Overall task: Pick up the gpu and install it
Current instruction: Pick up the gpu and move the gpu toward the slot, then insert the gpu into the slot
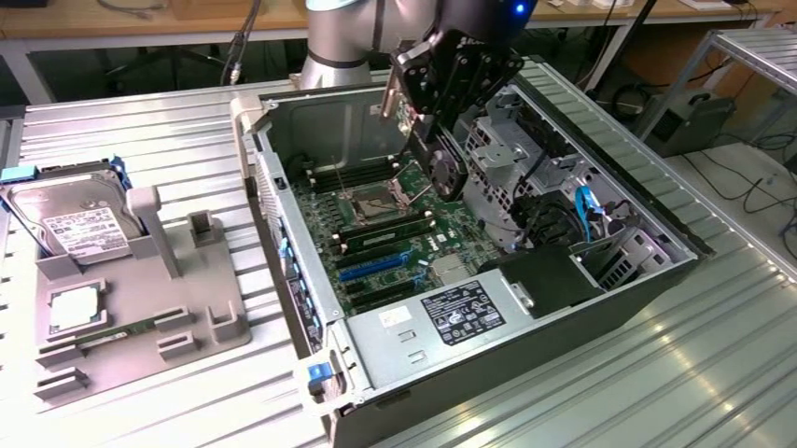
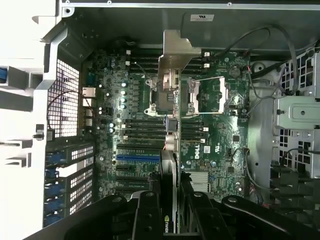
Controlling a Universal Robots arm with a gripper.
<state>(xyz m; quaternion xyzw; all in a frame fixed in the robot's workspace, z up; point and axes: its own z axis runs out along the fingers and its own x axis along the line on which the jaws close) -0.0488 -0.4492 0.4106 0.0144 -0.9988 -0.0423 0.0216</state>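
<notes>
Hanging on edge over the open computer case [image 1: 524, 373], the gpu [image 1: 446, 168] is gripped across both faces by the fingers [image 2: 148, 212] of the gripper [image 1: 454, 86]. Its pale metal bracket [image 2: 175, 50] sits at the end nearer the case's bare inner wall, and its lower edge appears clear of the motherboard [image 2: 210, 150]. In the wrist view the card reads as a thin line passing over the processor socket [image 2: 207, 95] and running crosswise to the blue expansion slot [image 2: 137, 157], so it is not yet seated. The card is judged light and stiff but fragile: a thin board carrying a fan and exposed parts, likely to suffer from a hard squeeze or from any twist at its connector edge. The grasp along the upper edge looks like a sound place to take it, as it leaves the connector edge and bracket free. A hard drive [image 1: 77, 229] rests in a grey holder [image 1: 174, 280] on the ribbed metal surface [image 1: 648, 373], at the exterior view's left
</notes>
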